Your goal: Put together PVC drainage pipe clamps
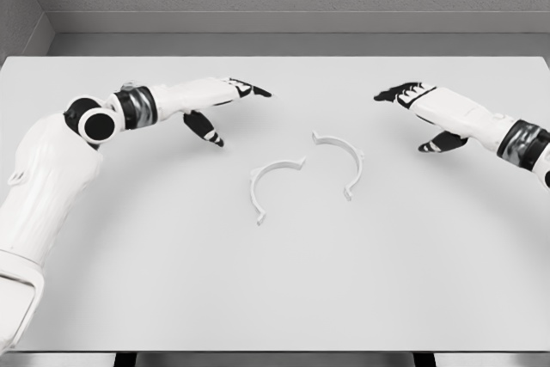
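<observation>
- The white table [275, 298] fills most of the head view; its far edge meets a grey wall and its near edge runs along the bottom of the frame.
- Two white half-ring clamp pieces lie flat near the table centre, just apart, not joined.
- The left clamp half [273, 182] arcs with its opening toward the near edge.
- The right clamp half [344, 159] lies just beside it, its opening facing left and toward the near edge.
- The left hand [225, 100] hovers beyond and left of the clamp halves, fingers extended and loosely spread, thumb hanging down, holding nothing.
- The right hand [423, 109] hovers beyond and right of them, fingers likewise extended, empty.
- Bare table surface surrounds both halves on every side.
</observation>
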